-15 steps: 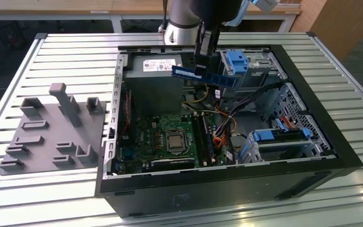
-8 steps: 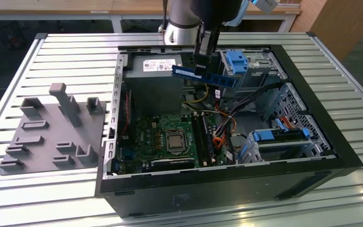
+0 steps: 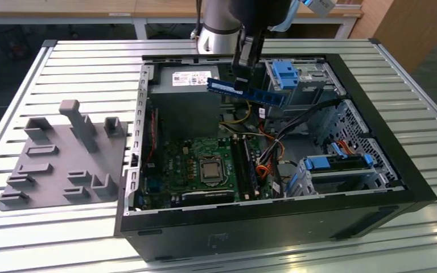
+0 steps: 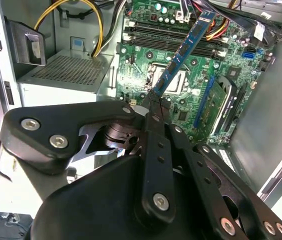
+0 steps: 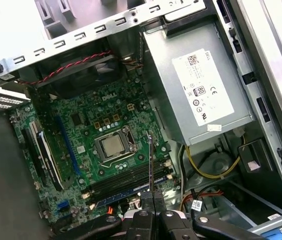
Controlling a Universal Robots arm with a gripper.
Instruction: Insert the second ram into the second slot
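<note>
My gripper (image 3: 241,84) is shut on the second ram (image 3: 268,96), a thin blue circuit-board stick, and holds it by its middle above the open computer case. In the second wrist view the black fingers (image 4: 153,107) clamp the stick (image 4: 186,50), which points out over the motherboard. The first wrist view shows the ram edge-on (image 5: 150,160) above the gripper (image 5: 150,210). The long dark memory slots (image 3: 245,165) (image 4: 166,40) (image 5: 131,181) lie beside the processor socket, well below the stick and apart from it. I cannot tell which one is the second slot.
A silver power supply (image 3: 192,79) (image 5: 201,90) fills the case's far corner. Chunky blue drive-bay clips (image 3: 287,74) and loose cables (image 3: 268,139) crowd the exterior view's right. A grey fixture plate (image 3: 59,159) lies on the slatted table (image 3: 89,57) beside the case.
</note>
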